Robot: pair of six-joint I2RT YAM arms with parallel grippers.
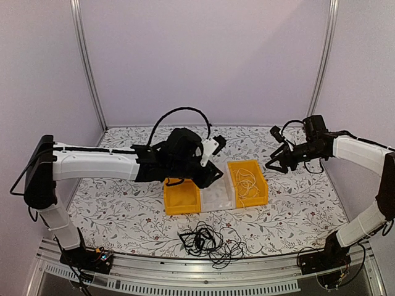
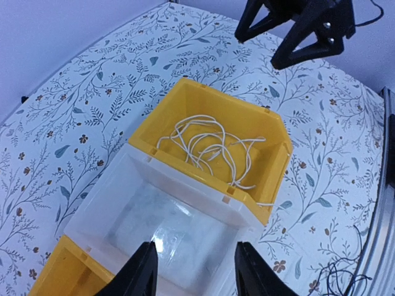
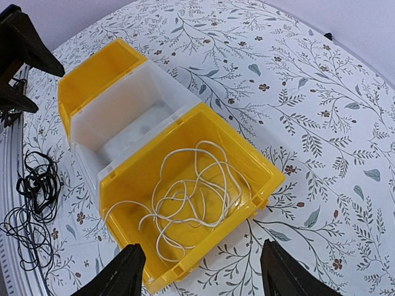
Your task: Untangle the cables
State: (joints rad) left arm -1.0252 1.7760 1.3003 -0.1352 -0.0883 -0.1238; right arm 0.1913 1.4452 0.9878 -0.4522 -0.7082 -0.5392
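**Both pincers empty, black knot waiting at the near edge**

Floral-print worktop point(image 1: 296, 203), pale walls all round, and three bins lined up in the middle: a yellow bin point(image 1: 182, 200) on the left, a clear bin point(image 1: 217, 196) in the centre, a second yellow bin point(image 1: 263, 185) on the right. Loose in that right-hand bin lies the white cable point(image 3: 191, 191), one strand draped over the near rim. It looks sorted into its own compartment, apart from the rest.

The black cables point(image 1: 207, 239) sit in a snarled heap on the worktop, near the front rail and just in front of the bins.

The left pincer point(image 2: 196, 271) hangs over the clear bin with its jaws spread and nothing between them. The right pincer point(image 3: 200, 274) hovers beside the right yellow bin, jaws wide apart and also empty.

My read: one cable is dealt with and the black heap is next. Both arms are well placed to reach down, each taking one side of it.
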